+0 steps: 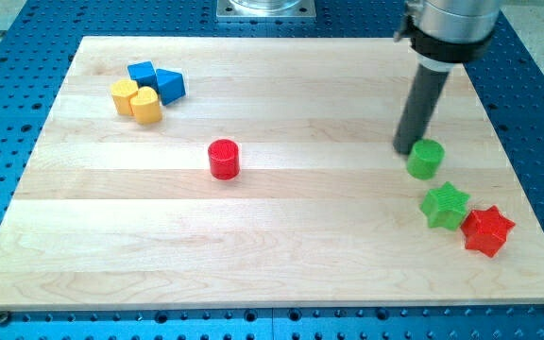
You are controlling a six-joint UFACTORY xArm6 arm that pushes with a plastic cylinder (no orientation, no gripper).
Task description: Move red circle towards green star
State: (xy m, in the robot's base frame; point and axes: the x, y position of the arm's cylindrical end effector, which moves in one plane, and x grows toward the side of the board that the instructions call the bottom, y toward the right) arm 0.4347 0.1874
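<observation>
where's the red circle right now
The red circle stands alone near the board's middle, a bit toward the view's left, below-right of the blue and yellow cluster. The green star is far to its right.

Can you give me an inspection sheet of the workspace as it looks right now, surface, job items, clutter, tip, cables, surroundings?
Surface: light wooden board, flat, blocks scattered on it.
Job's things: red circle left of centre, standing alone; green star at the view's lower right, far from it.
Clutter: green circle just above the green star; red star touching or nearly touching the green star; blue blocks and yellow blocks bunched at the view's upper left.
Grippers: none; my tip sits right beside the green circle, on its left, far from the red circle.
Cables: nothing seen.
Surroundings: blue perforated table around the board; metal base at the view's top.
</observation>
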